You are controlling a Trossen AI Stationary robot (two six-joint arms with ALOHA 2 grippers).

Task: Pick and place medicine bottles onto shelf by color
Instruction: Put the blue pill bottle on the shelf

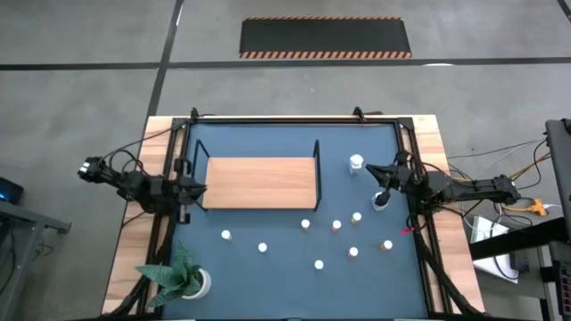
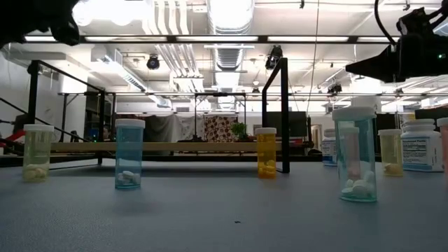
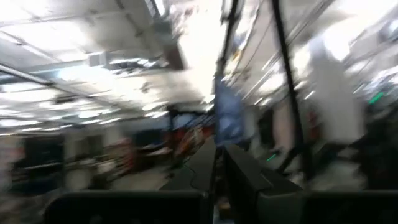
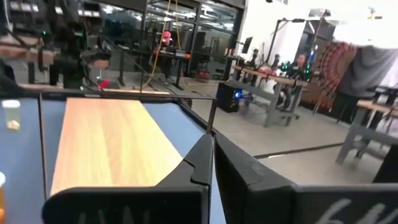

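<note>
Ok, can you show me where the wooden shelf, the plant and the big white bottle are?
shelf [image 1: 259,182], high view, middle of its wooden board.
plant [image 1: 177,273], high view, its green leaves.
big white bottle [image 1: 357,163], high view, its top.

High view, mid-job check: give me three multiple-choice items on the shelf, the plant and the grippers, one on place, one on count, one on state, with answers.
1. Where does the plant stand?
A. on the shelf
B. at the table's corner near the left arm's side
C. beside the right gripper

2. How many bottles stand on the shelf?
A. none
B. two
C. five

3. How do the right gripper's fingers stand?
A. wide open
B. shut on a bottle
C. shut, holding nothing

Answers:
1 B: the high view shows the pot at the table's near-left corner, apart from the shelf.
2 A: the board is bare; the bottles, such as one below it, all stand on the table.
3 C: in the right wrist view the fingers meet with nothing between them. The left gripper, at the shelf's left end, is shut too.
</note>
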